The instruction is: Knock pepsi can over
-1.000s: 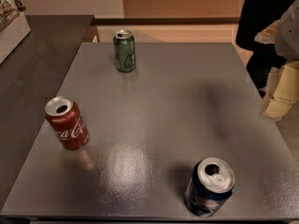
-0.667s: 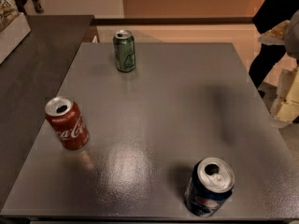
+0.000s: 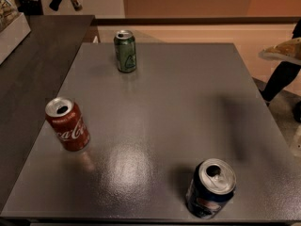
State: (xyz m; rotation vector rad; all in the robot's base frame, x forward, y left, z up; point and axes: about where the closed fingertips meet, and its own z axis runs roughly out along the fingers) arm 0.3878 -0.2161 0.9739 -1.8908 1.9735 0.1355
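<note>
Table centre: the grey table (image 3: 188, 102) lies open between three cans that stand well apart.
Front right: the pepsi can (image 3: 210, 188) stands upright near the front edge, with open surface to its left, right and rear.
Left edge: the red Coca-Cola can (image 3: 68, 124) stands upright.
Far side: the green can (image 3: 125, 51) stands upright.
Left border: a dark counter (image 3: 33, 69) adjoins the table.
Right border: the gripper (image 3: 296, 145) sits off the table at the frame edge, in front of a dark shape. Open tabletop separates it from the pepsi can.
</note>
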